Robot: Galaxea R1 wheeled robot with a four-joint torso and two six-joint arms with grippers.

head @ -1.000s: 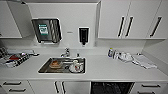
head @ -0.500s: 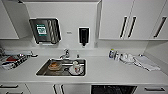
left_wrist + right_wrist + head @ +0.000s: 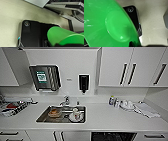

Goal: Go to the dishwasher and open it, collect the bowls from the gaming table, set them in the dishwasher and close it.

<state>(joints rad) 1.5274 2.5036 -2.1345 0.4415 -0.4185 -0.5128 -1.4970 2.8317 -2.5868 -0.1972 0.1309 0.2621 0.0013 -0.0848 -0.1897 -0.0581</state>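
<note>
Your grippers' fingers are hidden, so you cannot tell their grip. A green bowl [image 3: 109,25] looms close in the right wrist view, cut off at its edges; another green shape [image 3: 62,36] sits in the left wrist view. Below the sink [image 3: 42,118], the dishwasher [image 3: 112,136] shows dark, cut off. Pale speckled floor [image 3: 11,18] lies beneath.

A sink [image 3: 61,114] sits in the table [image 3: 112,118], a tap [image 3: 66,100] behind it; the dishwasher [image 3: 113,136] lies below, right of the sink.
</note>
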